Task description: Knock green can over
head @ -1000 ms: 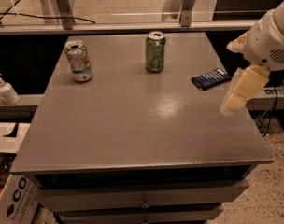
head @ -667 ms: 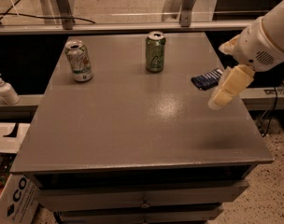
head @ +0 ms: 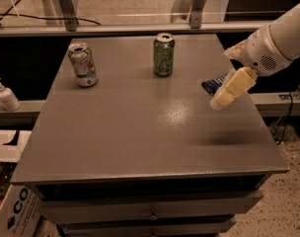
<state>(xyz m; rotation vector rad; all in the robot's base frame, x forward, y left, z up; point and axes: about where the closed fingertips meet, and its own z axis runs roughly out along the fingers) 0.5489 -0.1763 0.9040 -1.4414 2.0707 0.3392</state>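
Grey and matt, the surface [head: 140, 132] fills most of the view, and pale drawers [head: 150, 209] show under its front edge. A white arm [head: 281, 41] comes in from the upper right. It ends in the cream-coloured tool [head: 220, 99], which hangs above the right part of the surface and points down and to the left. The tool stands fully open; it holds nothing and touches nothing.

A cardboard box [head: 17, 211] stands on the floor at the lower left.

On the far part of the surface, near the middle, the green can [head: 164, 55] stands upright, dark green with pale markings and a silver top. It is well apart from the tool. A mostly white can [head: 83, 64] stands upright near the far left corner. A dark blue packet [head: 213, 85] lies flat near the right edge, partly hidden behind the tool. A small white pump bottle [head: 6, 95] stands on a ledge to the left of the surface.
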